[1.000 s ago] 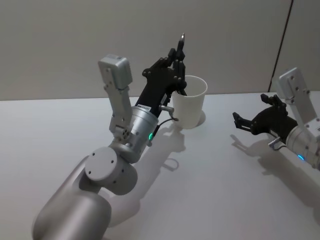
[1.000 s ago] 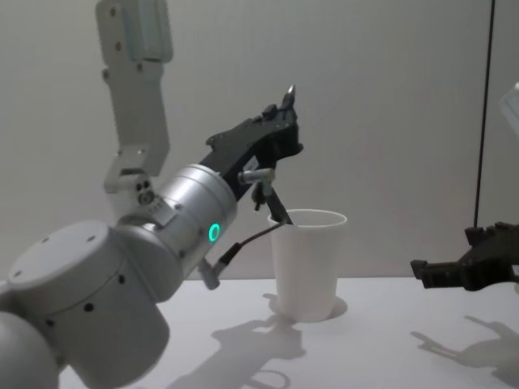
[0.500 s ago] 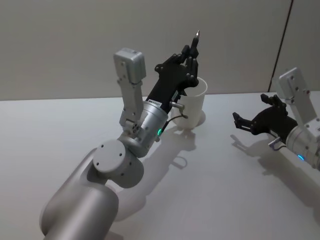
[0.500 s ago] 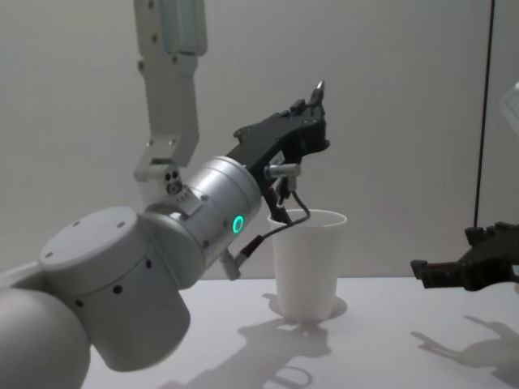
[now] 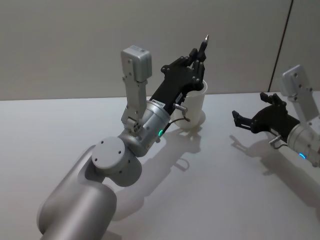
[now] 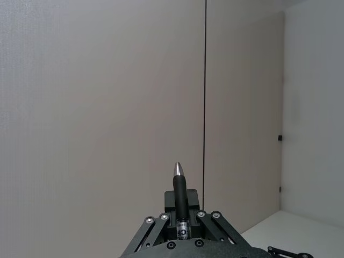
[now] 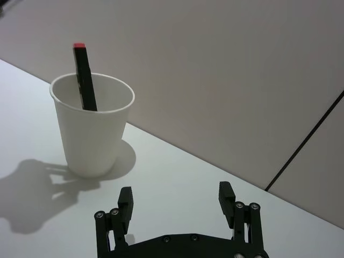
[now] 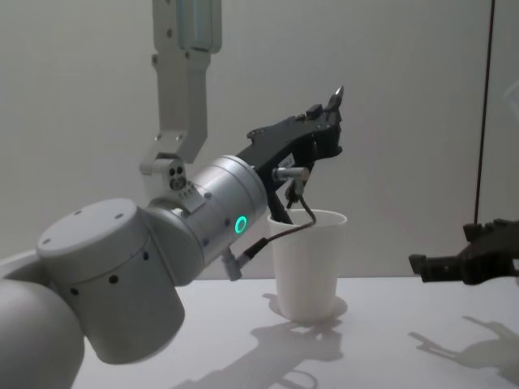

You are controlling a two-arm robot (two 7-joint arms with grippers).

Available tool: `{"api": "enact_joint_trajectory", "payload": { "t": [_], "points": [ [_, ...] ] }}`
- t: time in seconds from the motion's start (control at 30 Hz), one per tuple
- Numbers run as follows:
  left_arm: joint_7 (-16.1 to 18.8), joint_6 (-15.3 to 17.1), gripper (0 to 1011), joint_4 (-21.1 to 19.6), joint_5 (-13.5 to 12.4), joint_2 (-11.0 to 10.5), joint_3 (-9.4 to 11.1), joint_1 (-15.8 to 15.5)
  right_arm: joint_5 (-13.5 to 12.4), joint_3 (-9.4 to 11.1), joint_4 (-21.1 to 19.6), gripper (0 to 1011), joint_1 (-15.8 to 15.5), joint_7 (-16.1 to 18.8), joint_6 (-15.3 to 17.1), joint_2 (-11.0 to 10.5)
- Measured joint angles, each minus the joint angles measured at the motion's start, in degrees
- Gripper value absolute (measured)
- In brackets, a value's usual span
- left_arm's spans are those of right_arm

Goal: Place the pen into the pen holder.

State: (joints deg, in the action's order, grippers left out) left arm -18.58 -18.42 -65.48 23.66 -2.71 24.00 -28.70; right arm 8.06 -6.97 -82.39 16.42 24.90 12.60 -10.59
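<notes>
Left gripper [image 5: 197, 56] fingers clamped on pen [image 5: 203, 45], tip up, tilted over pen holder [image 5: 196, 107] at bench [image 5: 225, 190] far edge. Right gripper [image 7: 176, 192] fingers wide open, empty, near the right edge. Risk: off-centre release clips rim, tips it over.

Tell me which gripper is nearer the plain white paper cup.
Left. The left gripper, jaws shut on a silver-tipped black pen, is just above the white paper cup; the right gripper sits open, well off to its right.

Pen holder [image 7: 92, 141] w/ pen [image 7: 84, 75] inside
</notes>
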Motion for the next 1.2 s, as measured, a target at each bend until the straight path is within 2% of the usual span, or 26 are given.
{"api": "enact_joint_trajectory", "payload": {
  "t": [0.4,0.53,0.63,0.87,0.93,1.17,1.2],
  "points": [
    [-0.83,0.94,123,-0.45,-0.43,-0.17,-0.07,0.1,-7.76,1.55,-1.08,1001,1.28,5.06,2.64,-0.88],
    [-0.97,1.13,123,-0.52,-0.49,-0.2,-0.1,0.12,-11.24,2.29,-1.05,1001,2.5,7.99,5.27,-1.41],
    [-1.03,1.2,123,-0.56,-0.52,-0.21,-0.11,0.13,-12.84,2.64,-0.75,1001,3.25,9.7,6.73,-1.71],
    [-1.17,1.35,123,-0.62,-0.57,-0.25,-0.11,0.16,-17.96,3.69,0.79,1001,5.84,16.27,10.31,-2.85],
    [-1.2,1.38,123,-0.63,-0.59,-0.26,-0.11,0.16,-18.61,3.77,0.93,1001,6.03,17.05,10.54,-2.94],
    [-1.26,1.44,123,-0.67,-0.63,-0.27,-0.11,0.16,-24.78,4.74,2.36,1001,7.63,24.11,10.23,-3.95],
    [-1.27,1.45,123,-0.67,-0.63,-0.27,-0.11,0.16,-24.78,4.74,2.36,1001,7.63,24.11,10.23,-3.95]
  ]
}}
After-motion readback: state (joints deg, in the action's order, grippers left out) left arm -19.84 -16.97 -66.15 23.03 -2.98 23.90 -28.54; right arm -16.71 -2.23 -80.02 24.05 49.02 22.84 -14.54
